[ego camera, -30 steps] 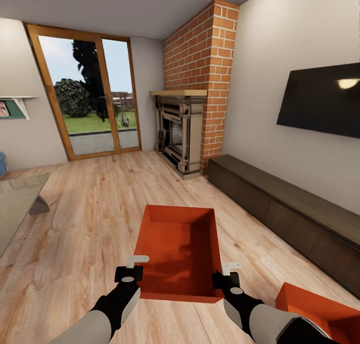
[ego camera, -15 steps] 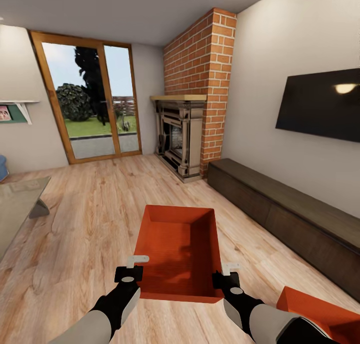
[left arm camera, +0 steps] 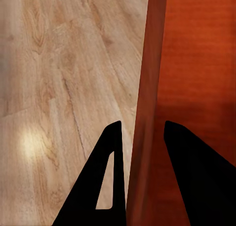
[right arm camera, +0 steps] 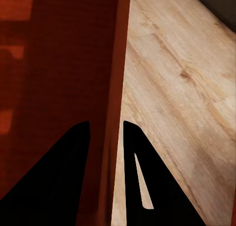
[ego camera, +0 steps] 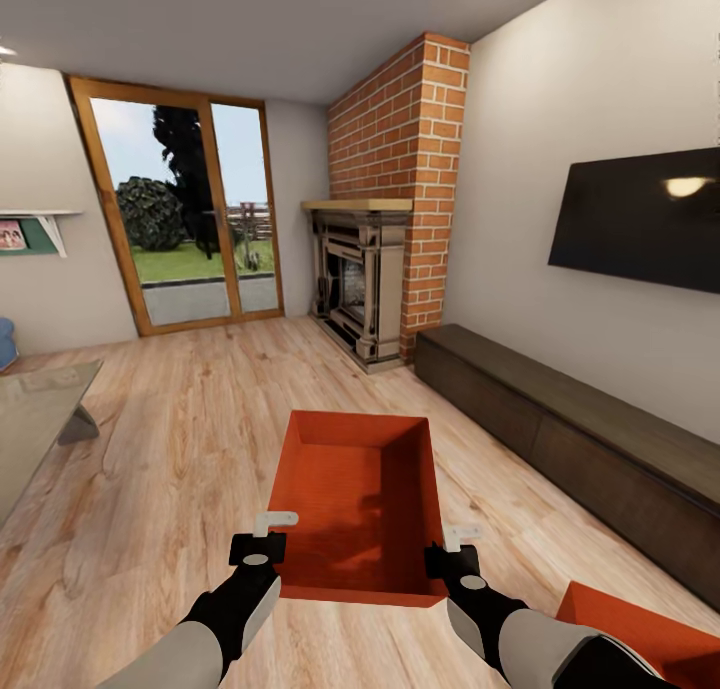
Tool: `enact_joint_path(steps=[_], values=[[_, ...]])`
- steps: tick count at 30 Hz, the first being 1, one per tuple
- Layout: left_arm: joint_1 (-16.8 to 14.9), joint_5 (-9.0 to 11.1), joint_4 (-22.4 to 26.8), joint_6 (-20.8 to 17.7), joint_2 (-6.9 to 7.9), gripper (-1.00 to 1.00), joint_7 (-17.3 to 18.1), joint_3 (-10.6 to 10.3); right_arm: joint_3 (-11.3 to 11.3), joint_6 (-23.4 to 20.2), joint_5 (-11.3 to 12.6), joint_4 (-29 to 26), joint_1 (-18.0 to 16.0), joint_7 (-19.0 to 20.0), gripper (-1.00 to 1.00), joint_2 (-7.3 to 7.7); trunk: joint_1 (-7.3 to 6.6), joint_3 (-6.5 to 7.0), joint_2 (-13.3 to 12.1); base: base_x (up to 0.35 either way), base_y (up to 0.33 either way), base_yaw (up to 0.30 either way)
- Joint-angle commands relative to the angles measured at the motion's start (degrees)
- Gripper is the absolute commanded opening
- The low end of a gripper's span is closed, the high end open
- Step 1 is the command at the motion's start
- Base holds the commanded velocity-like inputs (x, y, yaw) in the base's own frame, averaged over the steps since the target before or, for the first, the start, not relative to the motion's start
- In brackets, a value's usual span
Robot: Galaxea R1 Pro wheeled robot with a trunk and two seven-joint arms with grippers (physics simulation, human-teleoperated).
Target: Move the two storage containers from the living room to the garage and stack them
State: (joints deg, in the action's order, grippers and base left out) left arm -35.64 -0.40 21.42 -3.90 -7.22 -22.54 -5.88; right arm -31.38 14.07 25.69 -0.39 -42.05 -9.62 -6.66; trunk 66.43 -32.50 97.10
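I am in the living room, and the garage is out of view. One orange-red storage container [ego camera: 360, 499] hangs open-topped in front of me above the wood planks. My left gripper [ego camera: 272, 531] is shut on its left wall [left arm camera: 147, 88], one black finger on each side. My right gripper [ego camera: 452, 547] is shut on the right wall [right arm camera: 115, 63] in the same way. A corner of the second storage container [ego camera: 640, 634] rests on the planks at the lower right, beside my right forearm.
A long dark low cabinet [ego camera: 590, 449] runs along the right wall under a black TV [ego camera: 640, 219]. Ahead stand a brick fireplace [ego camera: 365, 279] and wood-framed glass doors [ego camera: 185, 219]. A glass table [ego camera: 35, 419] sits at the left. Light plank flooring [ego camera: 180, 439] stretches ahead.
The whole picture has slid downward, so the camera moved. More ceiling shows and less of the second container. Both grippers and the held container keep their places relative to me.
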Motion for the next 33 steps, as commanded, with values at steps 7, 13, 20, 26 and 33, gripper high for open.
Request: enact_joint_path(steps=[7, 13, 20, 26, 33], values=[[0.0, 1.5, -0.2, -0.4, -0.45, -1.0, -0.4, 0.6, -0.4, 1.2, 0.6, -0.1, -0.1, -2.3, -1.0, -0.02, -0.01, 0.6, 0.0, 0.0, 0.0, 0.0], [0.0, 1.5, -0.2, -0.4, -0.43, -1.0, -0.4, 0.6, -0.4, 1.2, 0.6, -0.1, -0.1, -2.3, -1.0, -0.02, -0.01, 1.16, 0.0, 0.0, 0.0, 0.0], [0.0, 1.5, -0.2, -0.4, -0.43, -1.0, -0.4, 0.6, -0.4, 1.2, 0.5, -0.1, -0.1, -2.3, -1.0, -0.02, -0.01, 1.81, 0.0, 0.0, 0.0, 0.0], [0.0, 1.5, -0.2, -0.4, -0.42, -1.0, -0.4, 0.6, -0.4, 1.2, 0.5, -0.1, -0.1, -2.3, -1.0, -0.02, -0.01, 2.36, 0.0, 0.0, 0.0, 0.0], [0.0, 1.5, -0.2, -0.4, -0.42, -1.0, -0.4, 0.6, -0.4, 1.2, 0.5, -0.1, -0.1, -2.2, -1.0, -0.02, -0.01, 3.01, 0.0, 0.0, 0.0, 0.0]])
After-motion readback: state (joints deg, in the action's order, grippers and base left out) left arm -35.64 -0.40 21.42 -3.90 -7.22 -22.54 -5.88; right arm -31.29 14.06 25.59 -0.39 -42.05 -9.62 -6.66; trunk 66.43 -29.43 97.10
